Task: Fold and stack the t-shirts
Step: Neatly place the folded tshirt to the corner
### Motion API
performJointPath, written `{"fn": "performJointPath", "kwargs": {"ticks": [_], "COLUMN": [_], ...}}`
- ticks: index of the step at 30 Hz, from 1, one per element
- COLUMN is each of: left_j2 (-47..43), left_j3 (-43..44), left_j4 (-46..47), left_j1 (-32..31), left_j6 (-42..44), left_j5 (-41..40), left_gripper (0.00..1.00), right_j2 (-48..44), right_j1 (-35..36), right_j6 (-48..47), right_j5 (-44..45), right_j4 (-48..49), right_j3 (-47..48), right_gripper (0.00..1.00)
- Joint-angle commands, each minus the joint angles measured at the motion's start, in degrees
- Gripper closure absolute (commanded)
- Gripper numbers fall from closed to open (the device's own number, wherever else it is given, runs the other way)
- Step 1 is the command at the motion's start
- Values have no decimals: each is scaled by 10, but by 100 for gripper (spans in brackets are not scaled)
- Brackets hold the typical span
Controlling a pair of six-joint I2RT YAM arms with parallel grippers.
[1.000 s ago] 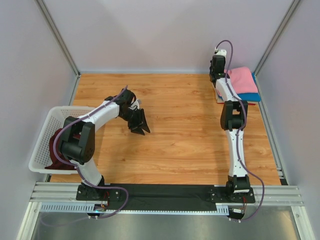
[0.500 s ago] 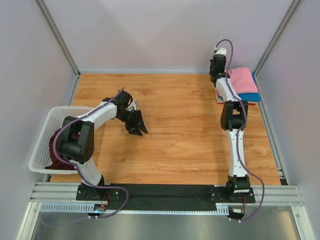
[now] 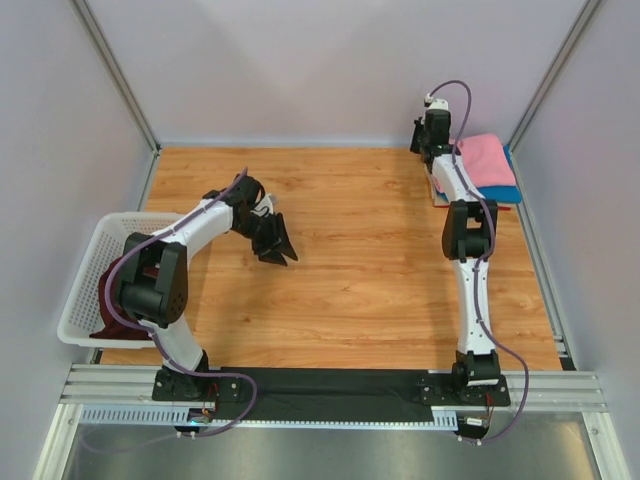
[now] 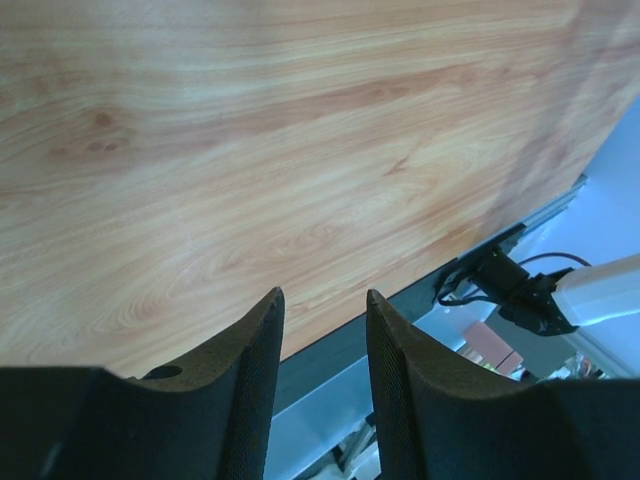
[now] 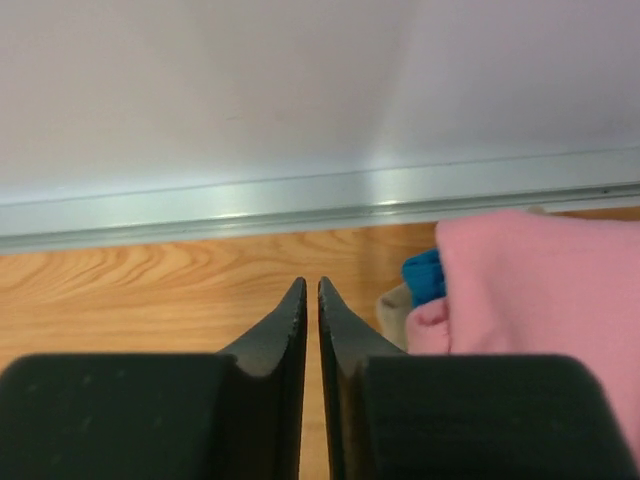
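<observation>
Maroon shirt [image 3: 105, 292] is sitting bunched up in the basket [image 3: 82, 280] at the near left. By my read it's the one not yet folded.

Left gripper [image 3: 281, 256] is hovering over bare table [image 3: 380, 270] mid-left, well apart from the basket. Its jaws are parted with a clear gap and are holding nothing.

Risks there:
- Going into the basket, a finger is liable to be catching the lattice.
- The pinch could be taking a wad of several layers, so the shirt is coming out twisted and dragging the light basket along.
- Picking one clean edge is looking hard; I can't tell where the collar or hem is from these views.

Right gripper [image 5: 311, 285] is pointing at the far wall, fingers all but touching, nothing between them. It's sitting just beside the stack at the far right, where the pink shirt [image 3: 482, 158] is lying folded on the blue shirt [image 3: 497, 192].

Risks there:
- Any swing to the right is pushing the pink layer off the blue or rumpling the fold.
- The stack is also sitting close to the right wall, so laying a third shirt on top is leaving the arm little room.
</observation>
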Motion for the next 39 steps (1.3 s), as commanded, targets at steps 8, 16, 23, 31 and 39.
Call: {"fn": "performJointPath", "kwargs": {"ticks": [8, 16, 23, 31, 39], "left_j2": [-59, -139, -272, -365, -432], "left_j3": [203, 180, 101, 82, 61], "left_j4": [3, 22, 45, -19, -1], "left_j1": [13, 18, 19, 8, -22], "left_j6": [2, -21, -66, -59, -28], "left_j5": [22, 25, -13, -28, -30], "left_gripper": [54, 53, 24, 0, 1], "right_j2": [-406, -636, -813, -909, -953], "right_j1": [21, 23, 23, 23, 23], "right_j6": [230, 265, 265, 267, 283], "right_j5": [-101, -124, -201, -274, -304], "right_j4": [-193, -385, -448, -508, -479], "right_j3": [-236, -370, -491, -529, -561], "right_gripper": [52, 0, 0, 0, 0]}}
